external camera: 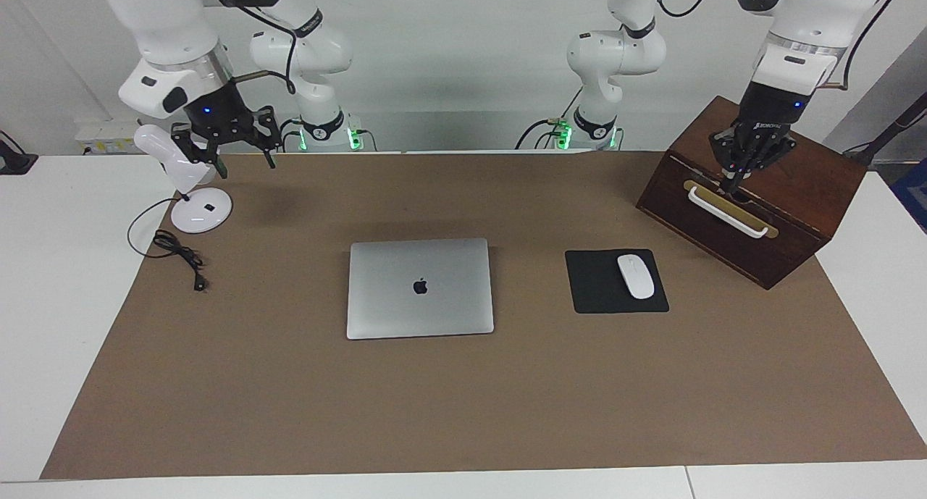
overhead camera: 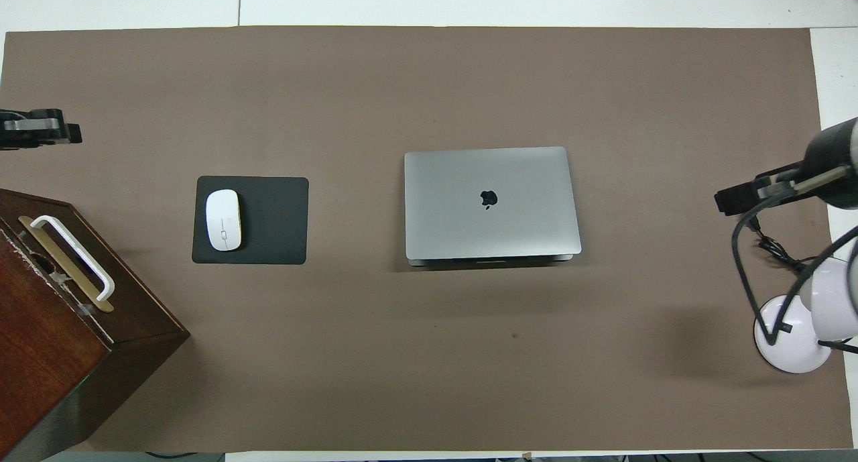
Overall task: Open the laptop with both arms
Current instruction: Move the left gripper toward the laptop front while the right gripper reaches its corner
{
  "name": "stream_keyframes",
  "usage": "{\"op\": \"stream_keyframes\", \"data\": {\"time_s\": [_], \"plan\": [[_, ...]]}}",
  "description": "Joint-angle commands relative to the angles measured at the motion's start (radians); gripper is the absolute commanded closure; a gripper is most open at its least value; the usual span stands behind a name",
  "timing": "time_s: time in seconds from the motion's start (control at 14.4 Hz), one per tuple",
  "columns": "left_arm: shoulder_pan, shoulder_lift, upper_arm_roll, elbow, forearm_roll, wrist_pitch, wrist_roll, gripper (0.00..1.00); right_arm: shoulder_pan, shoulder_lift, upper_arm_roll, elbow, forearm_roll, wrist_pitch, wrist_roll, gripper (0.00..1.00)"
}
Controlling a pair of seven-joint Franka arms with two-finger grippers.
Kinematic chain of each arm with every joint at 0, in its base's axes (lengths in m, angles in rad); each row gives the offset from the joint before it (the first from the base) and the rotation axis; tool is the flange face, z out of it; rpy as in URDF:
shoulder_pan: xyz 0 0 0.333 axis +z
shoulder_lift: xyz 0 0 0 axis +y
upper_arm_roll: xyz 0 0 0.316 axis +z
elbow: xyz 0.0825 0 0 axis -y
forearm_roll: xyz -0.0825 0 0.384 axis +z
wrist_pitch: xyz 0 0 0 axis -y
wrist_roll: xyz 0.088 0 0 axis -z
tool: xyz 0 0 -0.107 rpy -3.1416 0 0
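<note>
The silver-grey laptop (external camera: 420, 287) lies closed and flat in the middle of the brown mat, apple logo up; it also shows in the overhead view (overhead camera: 491, 202). My right gripper (external camera: 246, 162) is open and empty, up in the air over the mat beside the desk lamp, well away from the laptop; it also shows in the overhead view (overhead camera: 737, 197). My left gripper (external camera: 733, 184) hangs in the air over the mat, beyond the wooden box, holding nothing that I can see; it also shows in the overhead view (overhead camera: 40, 127).
A white mouse (external camera: 635, 276) lies on a black mouse pad (external camera: 594, 296) between the laptop and the dark wooden box (external camera: 797, 195). A white desk lamp (external camera: 195, 202) with a loose black cable (external camera: 181, 256) stands at the right arm's end.
</note>
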Motion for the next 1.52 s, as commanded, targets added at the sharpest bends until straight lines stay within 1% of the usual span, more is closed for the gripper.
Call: {"op": "stream_keyframes", "data": {"time_s": [0.0,0.07,0.21,0.42,0.55,0.69,0.97,1.11,1.18,1.45], "plan": [[-0.022,-0.072,0.004,-0.170,-0.020,0.169,0.039,1.00,0.048,-0.109,0.001,-0.195,-0.049,0.112,-0.043,0.06],[-0.024,-0.096,0.004,-0.227,-0.036,0.235,0.063,1.00,0.060,-0.119,0.001,-0.224,-0.066,0.131,-0.049,0.01],[-0.045,-0.147,0.004,-0.351,-0.060,0.359,0.108,1.00,0.109,-0.140,0.001,-0.282,-0.125,0.168,-0.074,0.01],[-0.108,-0.214,0.006,-0.527,-0.063,0.540,0.114,1.00,0.196,-0.203,0.001,-0.432,-0.239,0.273,-0.076,0.00],[-0.157,-0.254,0.006,-0.635,-0.063,0.652,0.114,1.00,0.212,-0.238,0.001,-0.527,-0.276,0.355,-0.077,0.00],[-0.203,-0.282,0.006,-0.707,-0.063,0.711,0.120,1.00,0.213,-0.271,0.003,-0.607,-0.316,0.441,-0.089,0.00],[-0.306,-0.331,0.006,-0.847,-0.063,0.832,0.122,1.00,0.284,-0.261,0.006,-0.686,-0.423,0.557,-0.094,0.00],[-0.352,-0.345,0.007,-0.876,-0.063,0.841,0.122,1.00,0.302,-0.257,0.004,-0.739,-0.442,0.646,-0.094,0.00],[-0.372,-0.354,0.007,-0.890,-0.063,0.845,0.125,1.00,0.302,-0.245,0.004,-0.747,-0.443,0.681,-0.094,0.00],[-0.452,-0.357,0.006,-0.979,-0.063,0.988,0.128,1.00,0.327,-0.212,0.004,-0.795,-0.504,0.797,-0.080,0.00]]}}
